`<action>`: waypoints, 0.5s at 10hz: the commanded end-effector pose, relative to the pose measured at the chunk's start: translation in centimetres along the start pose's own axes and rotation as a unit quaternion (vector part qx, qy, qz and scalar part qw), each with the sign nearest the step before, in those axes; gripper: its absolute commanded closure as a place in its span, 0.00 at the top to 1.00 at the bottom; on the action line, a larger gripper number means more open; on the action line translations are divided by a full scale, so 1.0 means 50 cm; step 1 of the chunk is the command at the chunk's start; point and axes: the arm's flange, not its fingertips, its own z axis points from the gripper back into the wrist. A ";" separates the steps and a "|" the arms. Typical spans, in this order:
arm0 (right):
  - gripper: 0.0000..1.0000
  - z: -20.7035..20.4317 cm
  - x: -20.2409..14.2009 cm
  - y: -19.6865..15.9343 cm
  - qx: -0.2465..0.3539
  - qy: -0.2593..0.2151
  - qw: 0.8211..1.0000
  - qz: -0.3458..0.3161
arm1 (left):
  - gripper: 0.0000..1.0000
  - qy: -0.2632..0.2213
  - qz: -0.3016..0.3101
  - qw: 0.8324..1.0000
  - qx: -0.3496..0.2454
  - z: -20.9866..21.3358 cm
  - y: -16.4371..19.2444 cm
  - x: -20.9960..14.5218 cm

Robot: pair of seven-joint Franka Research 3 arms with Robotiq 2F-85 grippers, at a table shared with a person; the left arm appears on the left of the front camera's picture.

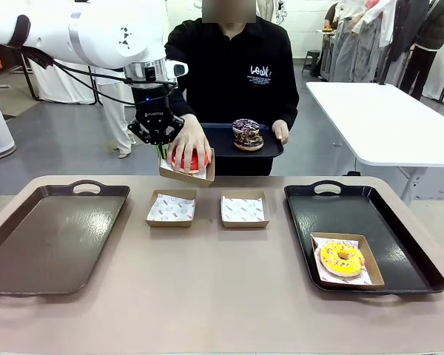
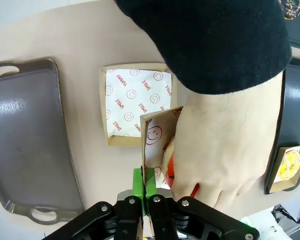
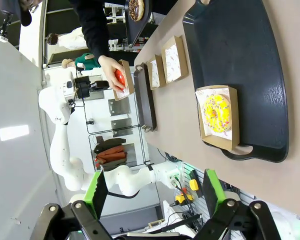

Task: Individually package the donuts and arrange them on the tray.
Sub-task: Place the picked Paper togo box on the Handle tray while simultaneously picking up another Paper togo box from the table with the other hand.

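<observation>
My left gripper (image 1: 161, 150) is shut on the wall of a paper-lined cardboard box (image 1: 186, 174), held above the table's far edge. The person's hand (image 1: 186, 139) presses the red donut (image 1: 191, 160) into that box. In the left wrist view the green pads (image 2: 138, 183) pinch the box wall (image 2: 157, 135), and the red donut (image 2: 170, 167) peeks out under the hand (image 2: 225, 145). The purple donut (image 1: 246, 125) and the chocolate donut (image 1: 249, 140) lie on a small black tray (image 1: 218, 137) that the person holds. The yellow donut (image 1: 342, 259) sits boxed on the right tray (image 1: 399, 244). My right gripper (image 3: 155, 192) is open and holds nothing.
Two empty lined boxes (image 1: 171, 208) (image 1: 244, 210) stand mid-table. A bare dark tray (image 1: 52, 237) lies at the left. A white table (image 1: 385, 118) stands beyond at the right.
</observation>
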 end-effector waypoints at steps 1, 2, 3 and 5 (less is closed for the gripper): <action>1.00 0.000 -0.002 -0.002 0.004 0.000 1.000 -0.003 | 0.00 -0.003 -0.001 1.000 0.000 0.003 0.003 -0.009; 1.00 0.000 -0.002 -0.002 0.004 0.000 1.000 -0.003 | 0.00 -0.003 -0.001 1.000 0.000 0.003 0.003 -0.009; 1.00 0.000 -0.002 -0.002 0.004 0.000 1.000 -0.003 | 0.00 -0.003 -0.001 1.000 0.000 0.003 0.003 -0.009; 1.00 0.000 -0.002 -0.002 0.004 0.000 1.000 -0.003 | 0.00 -0.003 -0.001 1.000 0.000 0.003 0.003 -0.009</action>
